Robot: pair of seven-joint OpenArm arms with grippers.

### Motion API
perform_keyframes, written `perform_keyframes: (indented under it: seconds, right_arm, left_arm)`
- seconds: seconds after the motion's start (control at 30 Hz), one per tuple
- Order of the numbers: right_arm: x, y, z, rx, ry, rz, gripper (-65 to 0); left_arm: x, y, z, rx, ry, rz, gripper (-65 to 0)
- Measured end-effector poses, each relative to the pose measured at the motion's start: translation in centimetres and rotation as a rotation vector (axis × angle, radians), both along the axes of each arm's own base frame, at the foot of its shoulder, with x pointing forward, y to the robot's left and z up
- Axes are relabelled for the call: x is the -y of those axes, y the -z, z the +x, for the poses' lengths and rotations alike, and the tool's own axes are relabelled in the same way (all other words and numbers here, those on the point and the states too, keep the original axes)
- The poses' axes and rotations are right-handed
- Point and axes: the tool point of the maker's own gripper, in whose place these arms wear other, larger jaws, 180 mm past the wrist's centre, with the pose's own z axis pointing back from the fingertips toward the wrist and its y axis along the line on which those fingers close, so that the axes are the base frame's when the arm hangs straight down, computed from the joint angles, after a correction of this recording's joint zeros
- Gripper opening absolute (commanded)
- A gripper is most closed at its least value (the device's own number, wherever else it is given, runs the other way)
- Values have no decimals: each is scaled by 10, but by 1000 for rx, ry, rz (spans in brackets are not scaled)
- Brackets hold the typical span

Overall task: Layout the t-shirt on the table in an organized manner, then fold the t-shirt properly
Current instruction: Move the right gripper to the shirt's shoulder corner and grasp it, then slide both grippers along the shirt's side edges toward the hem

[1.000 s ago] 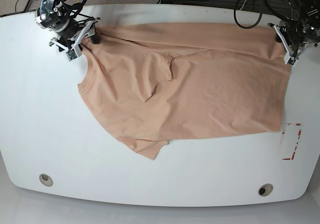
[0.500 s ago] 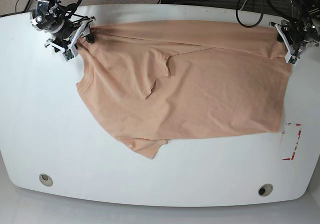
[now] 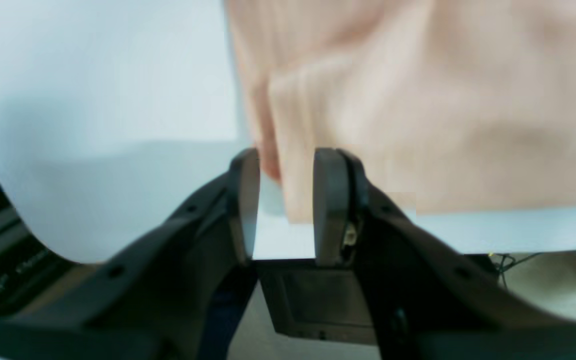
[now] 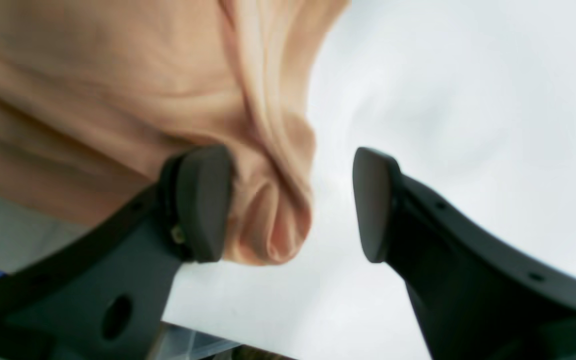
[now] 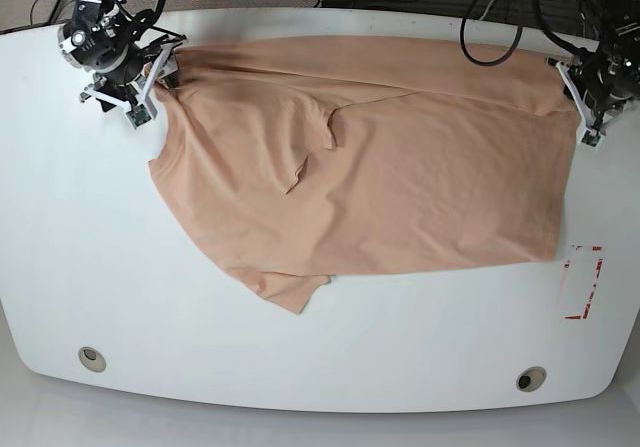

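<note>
— Both arms had risen a little since the earlier picture, and the t-shirt [image 5: 380, 157] lay in much the same place.

— And the jaws?

— In its wrist view the left gripper [image 3: 286, 205] stood narrow, with a corner of cloth between its two pads; whether they truly pinched it, I could not tell. The right gripper [image 4: 293, 202] stood wide — a bunched fold lay against one pad, clear of the other.

— Where did the shirt lie?

— Spread over the upper middle of the table, wrinkled, one sleeve pointing toward 7 o'clock. Red tape [image 5: 585, 282] sat at 4 o'clock, two grey grommets [image 5: 92, 358] along the near edge.
</note>
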Motion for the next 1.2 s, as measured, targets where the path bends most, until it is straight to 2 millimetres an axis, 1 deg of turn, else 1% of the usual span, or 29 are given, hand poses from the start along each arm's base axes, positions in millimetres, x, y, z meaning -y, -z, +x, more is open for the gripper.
perform_keyframes:
  seconds: [0.07, 0.2, 0.3, 0.37, 0.47, 0.5, 0.57, 0.6, 0.67, 0.77, 0.8, 0.9, 1.0, 1.07, 1.13, 1.2]
  right_arm:
    - [-2, -7, 5, 16, -5, -8, -287]
    - [-1, -17, 18, 43, -7, -25, -287]
    - [0, -24, 32, 73, -5, -30, -287]
    - [0, -32, 45, 108, -3, -31, -287]
    - [1, -46, 70, 170, 4, -30, -287]
    - [0, -50, 82, 196, 11, -17, -287]
    - [-2, -53, 96, 219, 26, 5, -287]
    - [-4, -53, 106, 227, 35, 25, -287]
    - [-6, -53, 124, 240, 49, 61, -287]
    - [-8, -52, 152, 247, 72, 118, -287]
    - [-8, -50, 159, 242, 90, 127, -287]
    - [-10, -46, 186, 229, 105, 186, -287]
    - [-11, -45, 212, 246, 122, 250, -287]
    - [-16, -50, 231, 280, 127, 308, -287]
    - [-20, -50, 245, 294, 128, 350, -287]
    - [-22, -46, 258, 293, 140, 392, -287]
  left_arm:
    - [4, -5, 4, 12, 9, 0, -490]
    - [-2, -15, 2, -2, 3, 51, -490]
    - [-3, -25, 11, 37, 3, 60, -490]
    - [-4, -31, 20, 64, -2, 64, -490]
    - [-3, -45, 42, 131, -2, 60, -490]
    - [-4, -53, 53, 164, -6, 63, -490]
    - [-4, -62, 67, 206, -11, 64, -490]
    - [-3, -71, 78, 241, -17, 63, -490]
    - [2, -85, 102, 320, -26, 35, -490]
    - [20, -101, 139, 433, -20, -48, -490]
    - [24, -105, 148, 456, -14, -69, -490]
    - [36, -112, 178, 507, 6, -132, -490]
    - [47, -113, 203, 526, 2, -199, -490]
    - [51, -114, 216, 533, 4, -231, -490]
    - [52, -114, 224, 533, -8, -258, -490]
    - [52, -112, 231, 537, -15, -278, -490]
